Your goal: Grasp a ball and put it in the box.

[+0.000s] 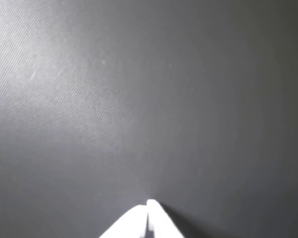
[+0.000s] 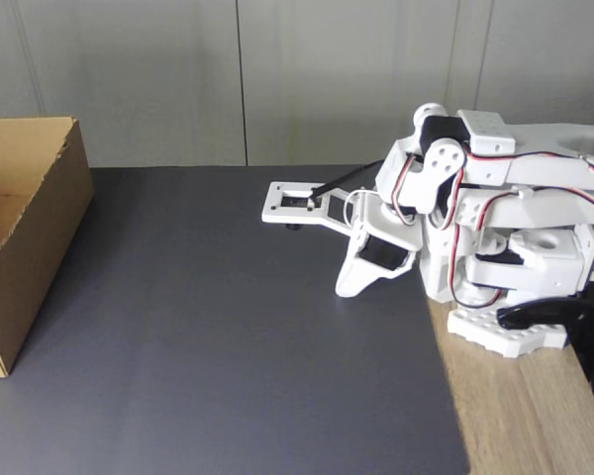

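Your arm sits folded at the right, the box at the far left.

In the fixed view you see the box [image 2: 35, 237] at the left edge, open-topped (its visible inside holds nothing), standing on the dark mat [image 2: 218, 346]; right of centre the gripper [image 2: 348, 289] points left over the mat, almost level, with its tips together; the white arm [image 2: 495, 218] folds above the wooden table [image 2: 525, 416] at lower right; in the wrist view the clenched fingertips [image 1: 156, 218] meet at the bottom edge.

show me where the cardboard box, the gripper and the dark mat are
box [image 2: 54, 193], fixed view, its right outer wall.
gripper [image 2: 347, 289], fixed view, at the closed fingertips.
dark mat [image 2: 208, 336], fixed view, bare middle.
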